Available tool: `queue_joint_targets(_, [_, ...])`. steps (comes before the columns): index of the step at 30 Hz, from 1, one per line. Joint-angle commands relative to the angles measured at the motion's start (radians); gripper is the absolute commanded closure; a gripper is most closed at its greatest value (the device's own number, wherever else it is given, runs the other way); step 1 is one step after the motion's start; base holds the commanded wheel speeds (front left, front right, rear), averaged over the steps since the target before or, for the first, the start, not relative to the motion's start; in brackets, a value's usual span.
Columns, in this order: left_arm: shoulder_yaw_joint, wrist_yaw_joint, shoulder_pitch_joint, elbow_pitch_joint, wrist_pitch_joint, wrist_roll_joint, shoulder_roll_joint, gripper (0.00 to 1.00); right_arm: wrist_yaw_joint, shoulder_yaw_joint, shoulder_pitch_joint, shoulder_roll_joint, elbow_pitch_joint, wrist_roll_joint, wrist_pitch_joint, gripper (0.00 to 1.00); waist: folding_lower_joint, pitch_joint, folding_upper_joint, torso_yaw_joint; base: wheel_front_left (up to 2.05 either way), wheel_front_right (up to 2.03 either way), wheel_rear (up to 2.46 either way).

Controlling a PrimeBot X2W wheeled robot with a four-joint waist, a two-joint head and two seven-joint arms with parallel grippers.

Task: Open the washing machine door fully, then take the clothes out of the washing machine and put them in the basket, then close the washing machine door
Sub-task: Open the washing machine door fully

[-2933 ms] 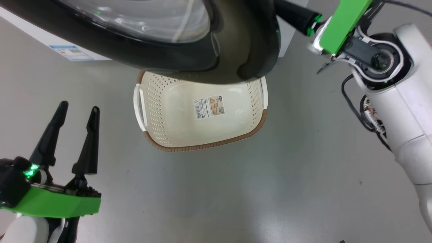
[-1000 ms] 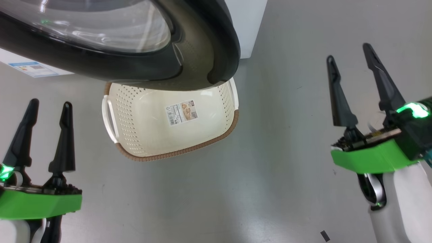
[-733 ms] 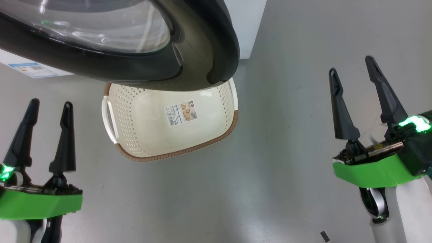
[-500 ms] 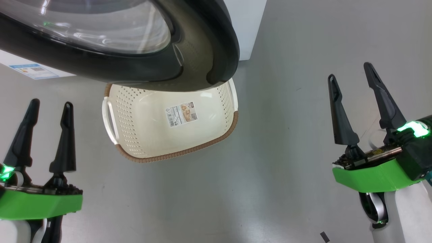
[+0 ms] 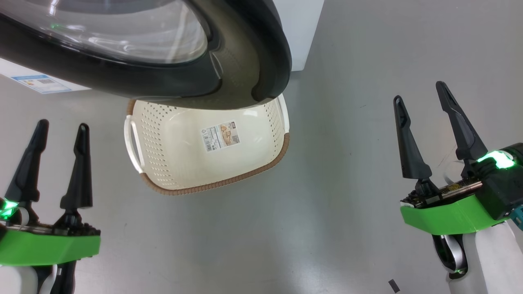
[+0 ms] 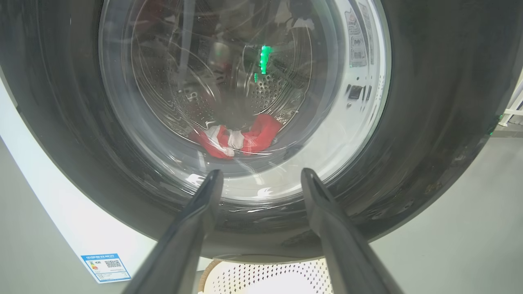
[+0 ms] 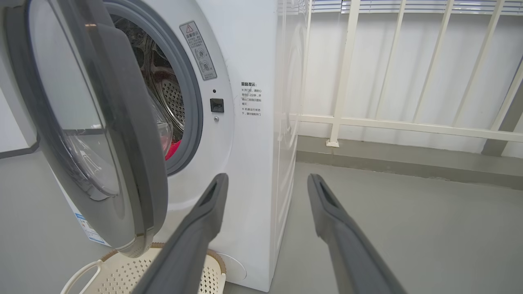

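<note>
Both grippers were empty here: the left gripper (image 5: 63, 125) and the right gripper (image 5: 419, 92) each had their jaws spread wide, hovering well above the floor (image 5: 327, 224) on either side and touching nothing. So yeah, nobody was holding anything.

The biggest thing in shot, the washing machine (image 7: 253, 143), stood just ahead with its mouth partly uncovered. The washing machine door (image 5: 245, 53) was swung out partway, not folded flat back. From the head view its black rim hung over the far end of the basket (image 5: 212, 185). The basket sat on the floor right in front of the machine, with nothing in it but its label sticker (image 5: 220, 136). The clothes (image 6: 245, 139) were lying at the bottom of the drum (image 6: 265, 90). The left wrist view saw them through the door's window, and the right wrist view caught a sliver of red past the door's edge.

Best guess: step one wasn't finished, and the door needed to go wider before any reaching in. The next move probably called for the right gripper to slip in behind the door's free edge and push it across toward the hinge side, staying above the basket. Only then would the red stuff come out.
</note>
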Motion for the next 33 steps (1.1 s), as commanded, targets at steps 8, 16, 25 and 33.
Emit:
queue_joint_targets(8, [0.036,0.001,0.007,-0.026,-0.008,0.006,0.035,0.00,0.006,0.035,0.005,0.006,-0.018,0.013,-0.006,0.63,0.0000,0.005,0.0000,0.003,0.00,0.00,0.00])
queue_joint_targets(16, [0.029,0.001,0.005,-0.025,-0.008,0.006,0.029,0.00,0.006,0.053,-0.042,0.006,0.020,0.336,-0.006,1.00,0.0000,0.004,0.0000,0.014,0.00,0.00,0.00])
queue_joint_targets(25, [0.017,0.001,-0.003,-0.024,-0.008,0.003,0.028,0.00,0.006,0.186,-0.206,0.006,0.103,0.847,-0.006,1.00,0.0000,0.016,0.0000,0.025,0.00,0.00,0.00])
queue_joint_targets(33, [0.002,0.001,-0.017,-0.020,-0.008,-0.003,0.022,0.00,0.006,0.407,-0.435,0.006,0.213,1.223,0.011,1.00,0.0000,0.029,0.0000,0.047,0.00,0.00,0.00])
